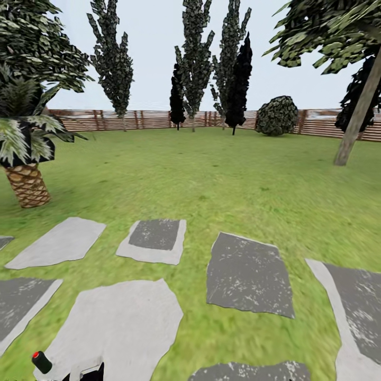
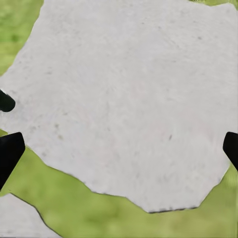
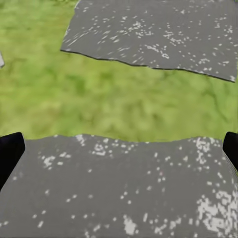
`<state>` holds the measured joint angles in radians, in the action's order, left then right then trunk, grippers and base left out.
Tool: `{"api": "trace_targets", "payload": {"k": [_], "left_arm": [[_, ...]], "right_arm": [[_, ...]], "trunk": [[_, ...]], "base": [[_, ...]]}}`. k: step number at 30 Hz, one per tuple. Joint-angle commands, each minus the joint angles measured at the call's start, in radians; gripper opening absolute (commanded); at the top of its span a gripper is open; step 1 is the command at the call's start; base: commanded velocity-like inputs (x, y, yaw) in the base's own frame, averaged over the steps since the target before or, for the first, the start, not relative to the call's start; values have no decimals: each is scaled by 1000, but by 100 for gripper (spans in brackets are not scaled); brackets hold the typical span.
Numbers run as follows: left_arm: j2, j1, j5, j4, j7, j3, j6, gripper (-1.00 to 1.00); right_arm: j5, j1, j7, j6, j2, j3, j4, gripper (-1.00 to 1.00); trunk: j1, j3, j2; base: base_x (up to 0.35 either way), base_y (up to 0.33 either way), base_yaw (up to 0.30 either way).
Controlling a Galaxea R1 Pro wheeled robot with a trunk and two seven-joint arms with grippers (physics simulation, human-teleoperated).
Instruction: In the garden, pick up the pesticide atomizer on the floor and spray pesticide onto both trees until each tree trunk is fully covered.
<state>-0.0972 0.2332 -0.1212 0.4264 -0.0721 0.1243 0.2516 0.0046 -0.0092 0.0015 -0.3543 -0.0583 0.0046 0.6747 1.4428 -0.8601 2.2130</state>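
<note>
Lawn (image 1: 211, 174), open end effectors over paving (image 1: 121, 323)

A wide green lawn (image 1: 211, 174) is seen spreading out, blotchy grass running back to a brown slatted fence (image 1: 132, 119). One tree (image 1: 360, 114) is picked out at the right: a thick grey-brown trunk, bare low down, leaning over to the right, rooted in the grass near the fence, with dark foliage spread high above it. At the lower left edge of the head view, a small dark green cylinder with a red tip (image 1: 41, 361) is caught, tilted, over a pale paving slab; whether it is the atomizer cannot be told.
</note>
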Motion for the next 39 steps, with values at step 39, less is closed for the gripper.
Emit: {"api": "trace_targets", "payload": {"k": [39], "left_arm": [[1,0,0,0,0,-1,1,100]], "right_arm": [[1,0,-3,0,0,-1,-1,100]], "trunk": [[0,0,0]], "base": [[43,-67,278]]}}
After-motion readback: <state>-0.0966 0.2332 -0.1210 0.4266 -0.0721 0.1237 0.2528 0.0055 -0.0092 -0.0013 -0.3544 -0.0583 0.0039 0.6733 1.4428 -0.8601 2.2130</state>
